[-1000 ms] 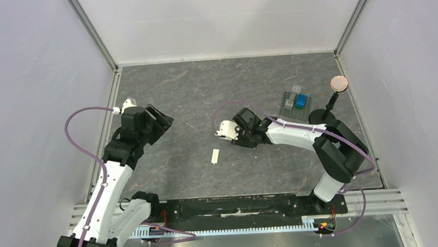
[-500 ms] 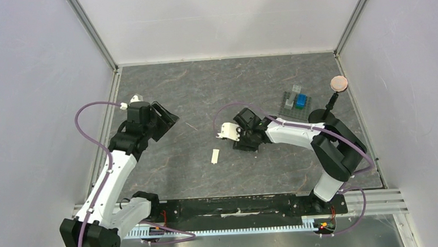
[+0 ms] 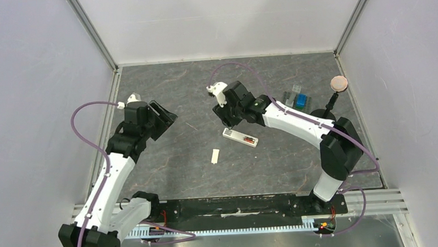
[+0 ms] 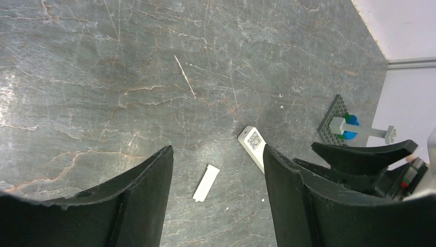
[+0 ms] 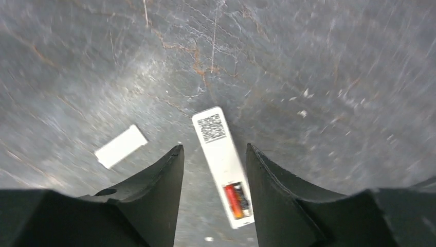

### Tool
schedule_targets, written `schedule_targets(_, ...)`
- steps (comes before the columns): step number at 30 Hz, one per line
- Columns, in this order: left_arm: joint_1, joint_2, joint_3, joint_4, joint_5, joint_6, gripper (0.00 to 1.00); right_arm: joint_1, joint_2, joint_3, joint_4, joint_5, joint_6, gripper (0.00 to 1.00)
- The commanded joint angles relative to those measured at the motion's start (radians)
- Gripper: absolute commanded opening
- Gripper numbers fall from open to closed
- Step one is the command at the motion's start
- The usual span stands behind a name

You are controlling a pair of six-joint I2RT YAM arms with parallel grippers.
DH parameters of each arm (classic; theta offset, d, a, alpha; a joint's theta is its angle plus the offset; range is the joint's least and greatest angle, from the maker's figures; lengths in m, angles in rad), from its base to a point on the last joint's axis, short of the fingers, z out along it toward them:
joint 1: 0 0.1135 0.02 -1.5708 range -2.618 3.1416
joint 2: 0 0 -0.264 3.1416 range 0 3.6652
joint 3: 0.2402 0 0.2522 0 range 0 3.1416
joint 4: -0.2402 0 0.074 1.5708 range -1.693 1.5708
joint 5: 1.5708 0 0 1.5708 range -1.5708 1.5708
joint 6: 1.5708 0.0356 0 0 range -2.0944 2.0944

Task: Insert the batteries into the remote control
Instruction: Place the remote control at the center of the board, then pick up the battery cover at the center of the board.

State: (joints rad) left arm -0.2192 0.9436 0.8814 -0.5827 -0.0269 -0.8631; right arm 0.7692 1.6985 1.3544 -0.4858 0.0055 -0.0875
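You have bare worktop (image 3: 175, 83) along the far edge and down the left side, with open surface between the left fingers (image 4: 136, 198) and the middle. The remote (image 3: 240, 137) lies flat mid-worktop. The cover (image 3: 215, 156) sits near it on the left, apart from it, with a clear strip between the two. The right fingers (image 5: 154, 195) hang spread above the remote with nothing between them. The right arm (image 3: 296, 125) slants over the worktop from there to its base, barring that side. The blocks (image 3: 296, 101) and the disc on a stand (image 3: 338, 84) crowd the far right corner, near the wall (image 3: 407, 91).
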Motion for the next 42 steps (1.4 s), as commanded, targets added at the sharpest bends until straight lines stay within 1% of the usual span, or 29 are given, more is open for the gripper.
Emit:
schedule_targets(1,0.003,-0.077,-0.018,-0.022,-0.053,0.036,0.7,0.054,0.013,-0.077,0.078,0.129,0.599,0.52)
schedule_targets(3,0.003,-0.102,-0.037,-0.028,-0.055,0.036,0.7,0.11,0.003,-0.117,0.107,0.244,0.728,0.57)
schedule_targets(4,0.003,-0.116,-0.049,-0.032,-0.052,0.035,0.7,0.138,0.002,-0.132,0.131,0.263,0.769,0.59)
schedule_targets(6,0.003,-0.142,-0.076,-0.031,-0.043,0.028,0.7,0.177,0.017,-0.136,0.127,0.328,0.888,0.6)
schedule_targets(7,0.003,-0.153,-0.088,-0.03,-0.038,0.024,0.7,0.187,0.029,-0.135,0.121,0.325,0.94,0.6)
schedule_targets(9,0.003,-0.173,-0.113,-0.024,-0.021,0.022,0.7,0.205,0.065,-0.1,0.06,0.36,1.042,0.6)
schedule_targets(12,0.003,-0.199,-0.149,-0.01,-0.004,0.019,0.69,0.227,0.143,-0.017,-0.045,0.418,1.128,0.6)
schedule_targets(16,0.003,-0.23,-0.179,-0.003,-0.007,0.025,0.69,0.244,0.238,0.092,-0.167,0.452,1.232,0.59)
schedule_targets(22,0.002,-0.268,-0.209,0.0,-0.035,0.045,0.69,0.265,0.323,0.191,-0.264,0.469,1.347,0.57)
schedule_targets(27,0.003,-0.288,-0.223,0.003,-0.051,0.058,0.69,0.273,0.368,0.217,-0.319,0.441,1.443,0.54)
schedule_targets(36,0.003,-0.312,-0.268,0.005,-0.042,0.057,0.69,0.282,0.422,0.254,-0.391,0.416,1.517,0.48)
schedule_targets(42,0.003,-0.34,-0.3,0.018,-0.029,0.033,0.69,0.283,0.459,0.281,-0.423,0.392,1.518,0.48)
